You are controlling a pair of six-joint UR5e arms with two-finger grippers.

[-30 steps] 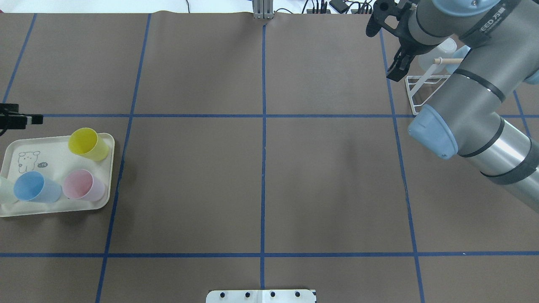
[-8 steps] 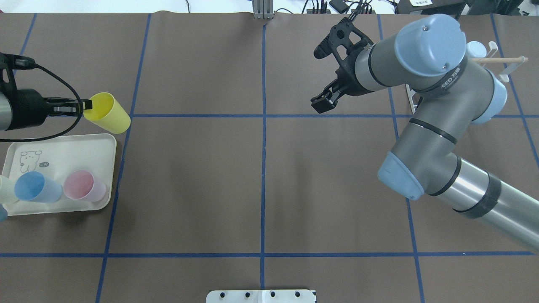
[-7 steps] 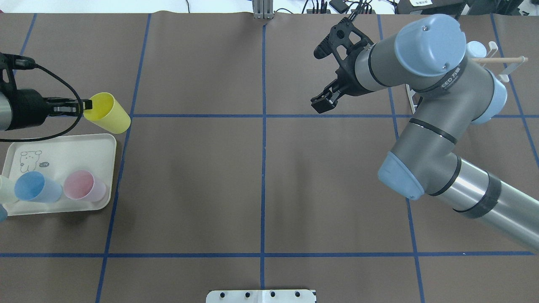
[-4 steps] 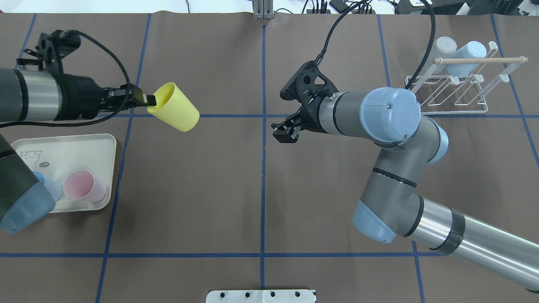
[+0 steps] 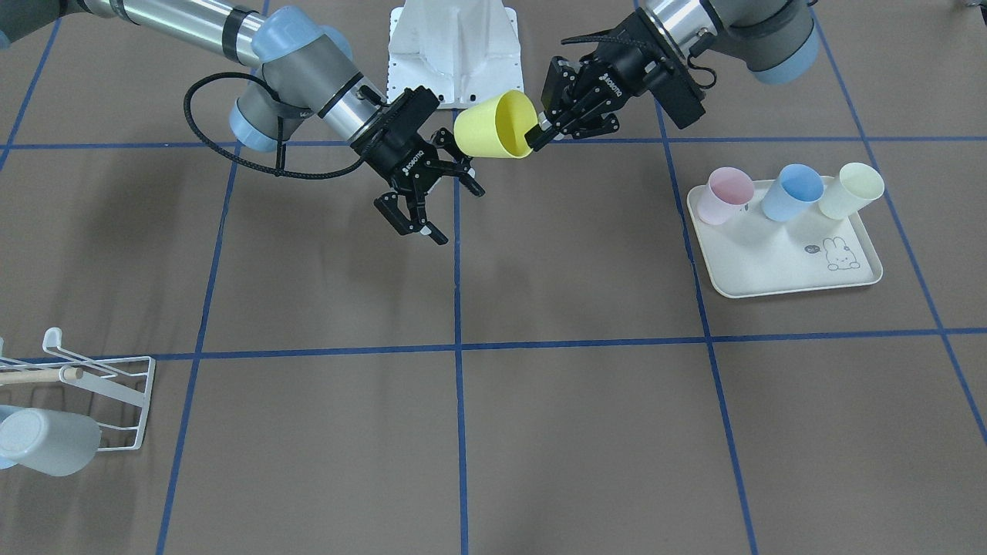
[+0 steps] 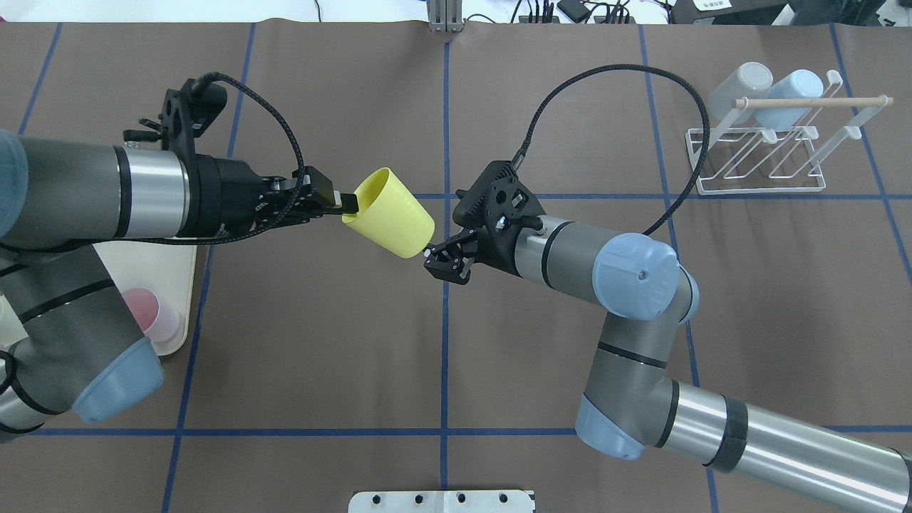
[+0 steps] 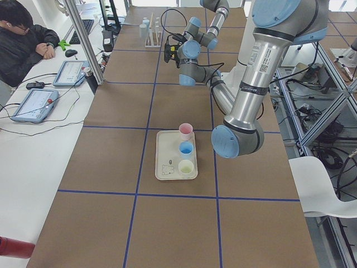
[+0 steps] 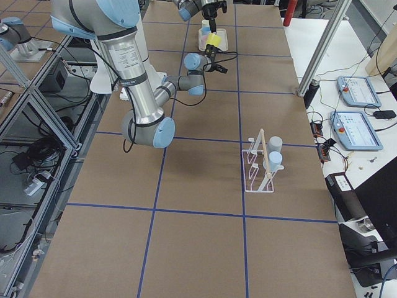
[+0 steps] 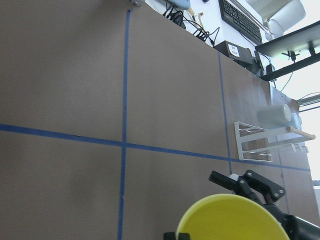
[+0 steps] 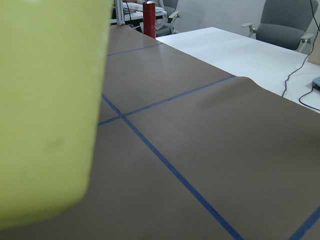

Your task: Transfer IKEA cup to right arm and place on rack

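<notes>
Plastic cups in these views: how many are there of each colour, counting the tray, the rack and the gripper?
Yellow plastic cup: 1
Pink plastic cup: 1
Blue plastic cups: 2
Pale green plastic cup: 1
Pale grey plastic cup: 1
Total: 6

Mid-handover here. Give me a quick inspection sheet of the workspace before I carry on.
Surface: brown mat with blue tape grid, flat.
Job's things: yellow cup in the air, tilted, between the arms; rack holds a grey cup and a light-blue cup.
Clutter: tray with pink cup, blue cup, pale cup.
Grippers: left gripper shut on the yellow cup's rim; right gripper open, near its base, not gripping.
Cables: black cable loops from each wrist, clear of the cup.
Surroundings: person seated at side desk.
</notes>
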